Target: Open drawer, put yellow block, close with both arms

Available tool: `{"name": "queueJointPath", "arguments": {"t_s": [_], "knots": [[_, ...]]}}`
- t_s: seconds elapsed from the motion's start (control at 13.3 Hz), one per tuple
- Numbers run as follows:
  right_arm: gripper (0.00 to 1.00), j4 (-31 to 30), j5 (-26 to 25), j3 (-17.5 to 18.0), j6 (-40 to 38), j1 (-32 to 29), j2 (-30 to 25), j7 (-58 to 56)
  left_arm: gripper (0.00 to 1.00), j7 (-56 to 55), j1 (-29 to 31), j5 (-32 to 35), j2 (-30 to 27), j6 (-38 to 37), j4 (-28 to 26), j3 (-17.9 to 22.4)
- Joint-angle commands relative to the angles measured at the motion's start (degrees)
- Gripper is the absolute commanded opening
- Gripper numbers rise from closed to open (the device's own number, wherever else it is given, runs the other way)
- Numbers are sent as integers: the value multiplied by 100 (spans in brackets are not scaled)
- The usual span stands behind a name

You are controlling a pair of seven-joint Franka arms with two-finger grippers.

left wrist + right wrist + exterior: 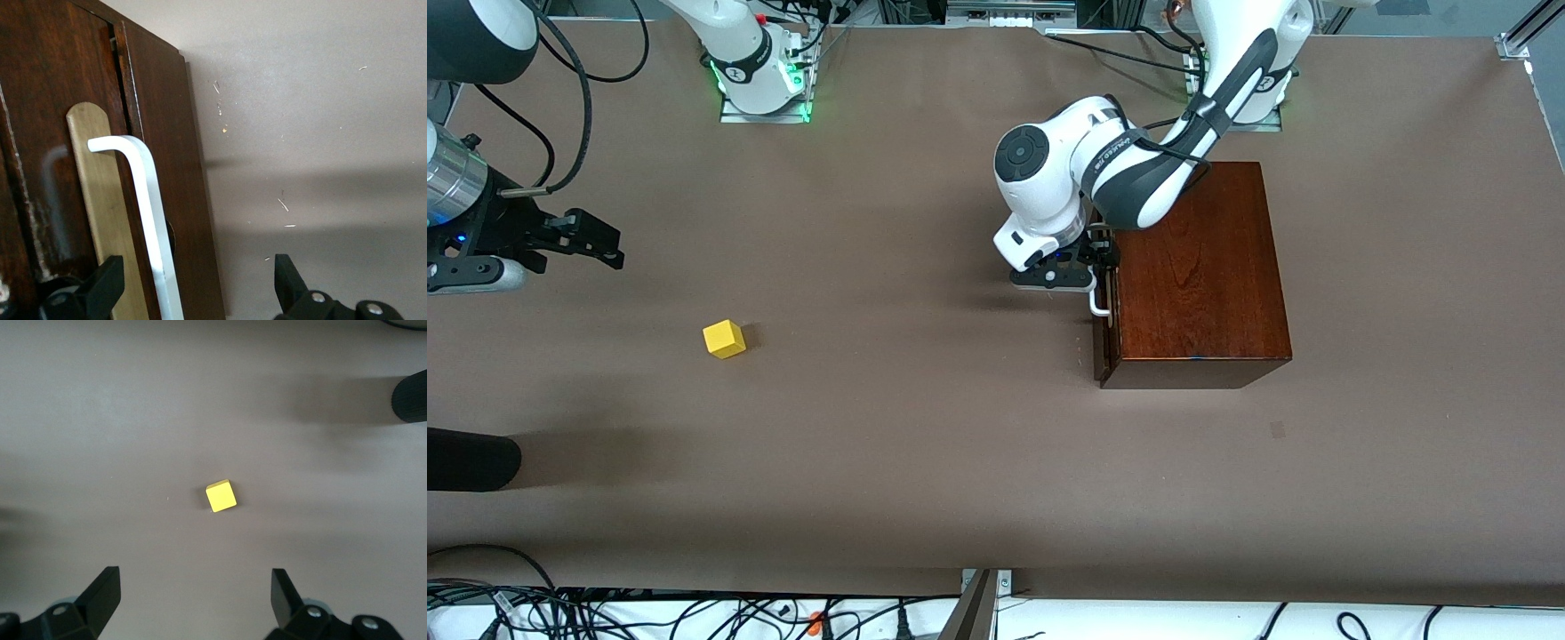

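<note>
The glossy dark wooden box [1200, 267] stands toward the left arm's end of the table. The drawer [1103, 351] sits close against it, its front facing the right arm's end. My left gripper [1104, 256] [197, 270] is open at that front. Its fingers [107, 283] straddle the white loop handle [1100, 304] [150, 213] without clamping it. The yellow block [724, 339] [221, 497] lies on the bare table toward the right arm's end. My right gripper [609, 244] [195, 590] hangs open in the air over the table beside the block, holding nothing.
A black rounded object [471, 458] [410, 397] pokes in at the table's edge at the right arm's end, nearer the front camera than the block. Cables [694, 613] run along the near edge. Both arm bases stand along the table's farthest edge from the camera.
</note>
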Motion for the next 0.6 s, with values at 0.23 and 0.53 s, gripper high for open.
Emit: {"name": "queueJointPath", "arguments": {"t_s": [0.23, 0.53], "knots": [[100, 89, 10, 23, -17, -23, 18, 26, 100, -372, -27, 206, 204, 262, -28, -5], [100, 89, 10, 23, -17, -23, 18, 26, 100, -487, -115, 206, 257, 288, -28, -5]]}}
